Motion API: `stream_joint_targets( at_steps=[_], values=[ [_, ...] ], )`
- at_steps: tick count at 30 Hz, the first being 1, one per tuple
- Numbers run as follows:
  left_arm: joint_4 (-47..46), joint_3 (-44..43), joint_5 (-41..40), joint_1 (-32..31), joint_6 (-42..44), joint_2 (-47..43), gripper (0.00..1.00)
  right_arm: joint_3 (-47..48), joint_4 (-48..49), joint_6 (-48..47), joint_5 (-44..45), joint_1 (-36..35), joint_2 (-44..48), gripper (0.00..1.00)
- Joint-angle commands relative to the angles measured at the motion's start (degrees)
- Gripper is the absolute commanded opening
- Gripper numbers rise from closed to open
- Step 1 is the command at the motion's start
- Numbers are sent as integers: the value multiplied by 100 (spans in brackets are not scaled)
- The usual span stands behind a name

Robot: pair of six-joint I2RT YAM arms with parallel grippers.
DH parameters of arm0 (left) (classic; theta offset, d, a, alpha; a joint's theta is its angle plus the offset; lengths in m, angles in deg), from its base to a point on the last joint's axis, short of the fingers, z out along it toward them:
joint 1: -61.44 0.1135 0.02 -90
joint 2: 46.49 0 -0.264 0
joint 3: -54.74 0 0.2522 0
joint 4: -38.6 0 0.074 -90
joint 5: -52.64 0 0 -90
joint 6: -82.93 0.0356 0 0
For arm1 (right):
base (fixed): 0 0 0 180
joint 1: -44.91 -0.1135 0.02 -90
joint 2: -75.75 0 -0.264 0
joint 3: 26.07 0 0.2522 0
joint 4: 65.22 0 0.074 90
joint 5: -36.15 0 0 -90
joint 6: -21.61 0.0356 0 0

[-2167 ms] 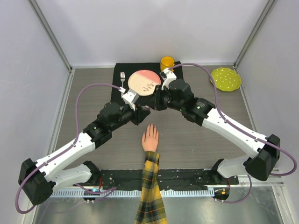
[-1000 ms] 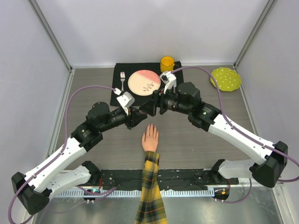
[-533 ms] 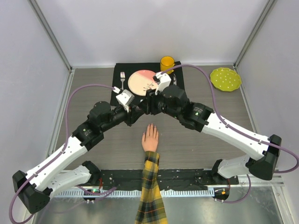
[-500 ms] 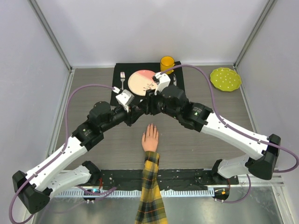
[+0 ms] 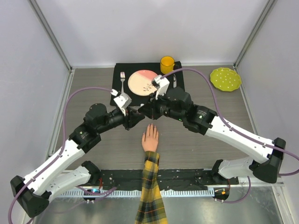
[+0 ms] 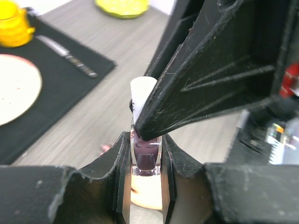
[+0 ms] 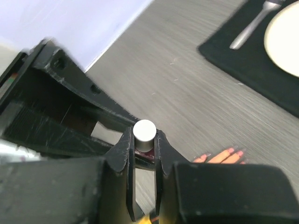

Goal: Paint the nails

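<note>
The pale mannequin hand [image 5: 150,138] with a yellow-black plaid sleeve [image 5: 151,191] lies palm down at the table's middle front. Its fingertips with pink nails [image 7: 232,151] show in the right wrist view. My left gripper [image 6: 145,158] is shut on the purple polish bottle [image 6: 145,159], held above the hand [image 6: 147,196]. My right gripper [image 7: 144,140] is shut on the bottle's white cap [image 7: 144,131]. The two grippers meet [image 5: 139,115] just beyond the fingertips.
A black placemat [image 5: 119,74] at the back holds a fork [image 5: 123,78], a pink-cream plate [image 5: 141,81] and a knife [image 6: 70,58]. A yellow mug [image 5: 167,62] stands on its back right corner. A yellow-green dotted plate [image 5: 225,79] lies at the back right.
Both grippers have come together over the table beyond the fingertips and shifted slightly toward the hand. The right gripper now clasps the bottle's cap. The mannequin hand has not moved.
</note>
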Motion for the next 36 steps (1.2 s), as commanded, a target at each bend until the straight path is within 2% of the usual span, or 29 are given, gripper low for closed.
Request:
stream_joint_targets(
  at_steps=[1,4,5,7,13,15,16,17,18,20,21,22,25,28,34,36],
  values=[
    [-550,-155,2486,-49,-104,-268,0,-523,804,-657,-2880,480,494,1],
    [-777,-295,3738,-22,-332,-154,0,-1033,1840,-299,-4935,876,671,1],
    [-882,-331,4177,-22,-533,-84,0,-1191,2295,77,-5124,929,741,1],
    [-866,-419,4286,-22,-597,-57,0,-1271,2536,265,-5389,1000,760,1],
    [-787,-436,3611,-13,-492,-180,0,-1369,2590,336,-5312,1000,777,1],
    [-673,-497,3043,-13,-343,-188,0,-1281,2222,179,-4812,1000,751,1],
    [-455,-524,2769,-13,-273,-188,0,-1220,2046,117,-4566,1009,742,18],
    [-348,-568,2549,-13,-159,-188,0,-1054,1523,20,-4303,1000,707,29],
    [-182,-603,1894,-13,43,-171,0,-991,1335,-24,-3613,1009,672,34],
    [161,-612,1275,-13,272,-101,0,-955,1001,-60,-2880,1000,637,51],
    [258,-612,715,-13,552,-66,0,-973,955,-60,-2328,1000,654,60],
    [537,-638,527,-13,694,74,0,-982,946,18,-2149,1000,654,64],
    [698,-709,-227,-13,897,259,0,-868,815,299,-1420,1000,593,66],
    [602,-621,-607,-13,1064,269,0,-579,578,537,-689,930,497,66],
    [417,-384,-732,-13,1011,207,0,-139,349,634,549,306,110,64],
    [435,-366,-723,-13,1003,190,0,-7,296,687,604,262,-101,61]
  ],
)
